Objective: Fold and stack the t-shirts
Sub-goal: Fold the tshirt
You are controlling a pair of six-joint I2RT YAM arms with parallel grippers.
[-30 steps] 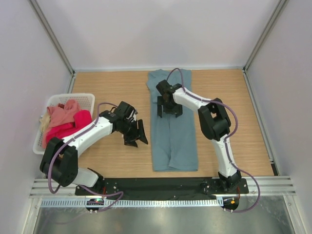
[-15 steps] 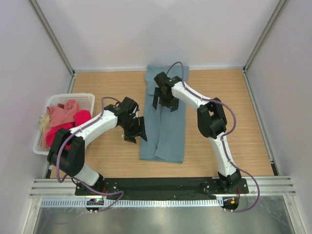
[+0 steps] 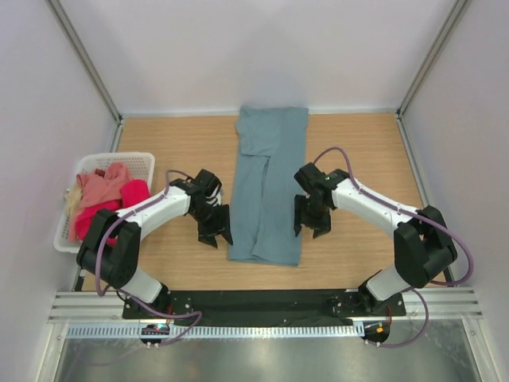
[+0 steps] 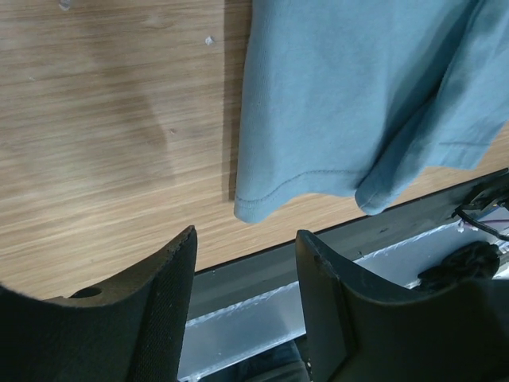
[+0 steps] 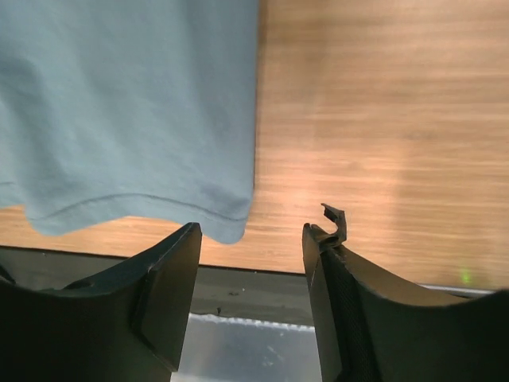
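The large grey-teal t-shirt (image 3: 270, 183) lies folded into a long strip down the middle of the table. My left gripper (image 3: 214, 229) hovers just off its near-left edge, open and empty. In the left wrist view the shirt's hem corner (image 4: 248, 208) lies beyond the gripper (image 4: 246, 237). My right gripper (image 3: 312, 221) stands at the near-right edge, also open with nothing in it. In the right wrist view the gripper (image 5: 253, 232) sits just short of the shirt's corner (image 5: 231, 229). Salmon pink (image 3: 103, 187), crimson (image 3: 119, 205) and cream (image 3: 73, 199) t-shirts are heaped in the basket.
A white slotted basket (image 3: 137, 157) sits at the table's left side. The black mounting rail (image 3: 270, 302) and metal channel run along the near edge, close below the shirt's hem. Bare wood (image 3: 374, 159) shows right of the shirt, and white walls enclose the table.
The shirt slid left and towards the far wall. My right gripper left its far half and swung back to the near-right edge. Both grippers' jaws narrowed somewhat; the left one barely moved.
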